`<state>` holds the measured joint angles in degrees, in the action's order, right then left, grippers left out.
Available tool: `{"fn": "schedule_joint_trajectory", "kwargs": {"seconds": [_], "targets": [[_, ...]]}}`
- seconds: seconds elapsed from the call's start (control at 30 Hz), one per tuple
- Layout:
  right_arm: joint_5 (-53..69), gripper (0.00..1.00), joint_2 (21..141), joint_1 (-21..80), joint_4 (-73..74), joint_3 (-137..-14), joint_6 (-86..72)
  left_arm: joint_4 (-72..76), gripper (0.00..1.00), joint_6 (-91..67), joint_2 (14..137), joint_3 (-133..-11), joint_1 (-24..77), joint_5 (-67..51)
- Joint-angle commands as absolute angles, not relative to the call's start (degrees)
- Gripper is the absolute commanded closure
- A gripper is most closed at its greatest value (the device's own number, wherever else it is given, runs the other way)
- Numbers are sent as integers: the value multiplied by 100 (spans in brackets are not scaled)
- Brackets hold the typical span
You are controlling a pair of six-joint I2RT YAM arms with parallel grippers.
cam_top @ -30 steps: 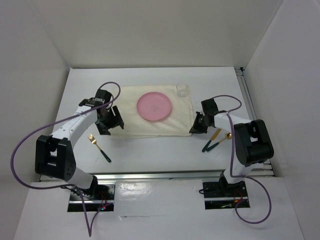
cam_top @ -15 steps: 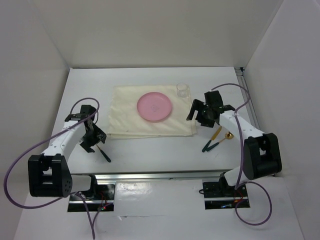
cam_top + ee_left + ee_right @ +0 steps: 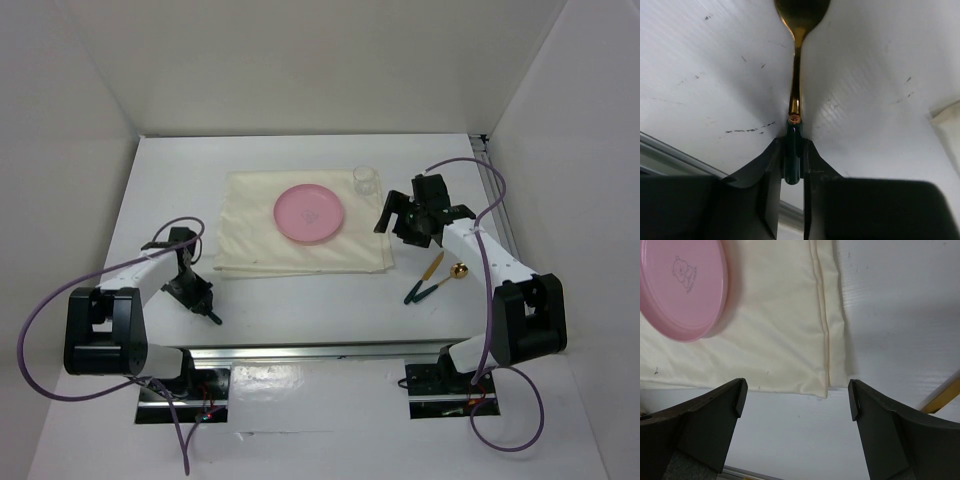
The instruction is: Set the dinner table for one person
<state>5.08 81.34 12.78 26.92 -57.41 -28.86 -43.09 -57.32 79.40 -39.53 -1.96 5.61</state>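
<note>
The large matte white dinner table [image 3: 300,300] is filling the middle of the top view, with a cream cloth mat [image 3: 300,255] lying on it. A round pink plastic plate [image 3: 311,213] is sitting on the mat, and a small clear glass [image 3: 366,179] is standing at its 1 o'clock. The left arm is holding a low, folded pose at the plate's 8 o'clock, wrist tipped down to the tabletop. The left gripper [image 3: 794,150] is pinching the dark green handle of a gold-headed utensil [image 3: 796,100], whose head is pointing to 12 o'clock in the wrist view. The right arm is arching over to the plate's 3 o'clock, where the right gripper [image 3: 796,392] is hanging spread wide above the mat's edge. Two more green-handled gold utensils [image 3: 432,280] are lying at its 5 o'clock.
</note>
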Motion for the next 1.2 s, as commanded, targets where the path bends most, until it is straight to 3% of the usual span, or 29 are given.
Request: {"fn": "schedule_joint_trajectory", "kwargs": {"seconds": [0.0,0.03,0.07,0.3,0.5,0.63,0.97,1.0,1.1,1.13,1.17], "targets": [[457,5,7980,1336,2838,-6002,-2830,-4218,78,-5880,7946,-4041,-185,790],[457,5,7980,1336,2839,-6003,-2830,-4297,85,-5880,7876,-4139,-185,869],[457,5,7980,1336,2839,-6055,-2830,-4446,100,-5793,7701,-4383,-185,1062],[335,5,7980,1336,2944,-6108,-2725,-4393,100,-3939,7803,-5998,596,1222],[-377,5,7841,1336,3567,-6029,-3067,-4922,100,-3086,9736,-7697,1397,1371],[-1088,16,7454,1284,4366,-5749,-3532,-4992,100,-2918,10624,-8663,1512,1390],[-721,21,7189,792,4149,-4931,-3832,-5159,100,-2795,12226,-9904,1512,1204],[-668,22,7242,791,4096,-4870,-3832,-5159,79,-2847,12286,-9905,1564,1204],[-554,25,7418,738,3885,-4747,-3832,-5159,49,-2848,12095,-9905,1564,1257],[-554,25,7505,738,3815,-4746,-3832,-5159,35,-2848,12007,-9905,1617,1335],[-554,27,7602,738,3754,-4676,-3832,-5229,29,-2848,11928,-9905,1617,1397]]}}
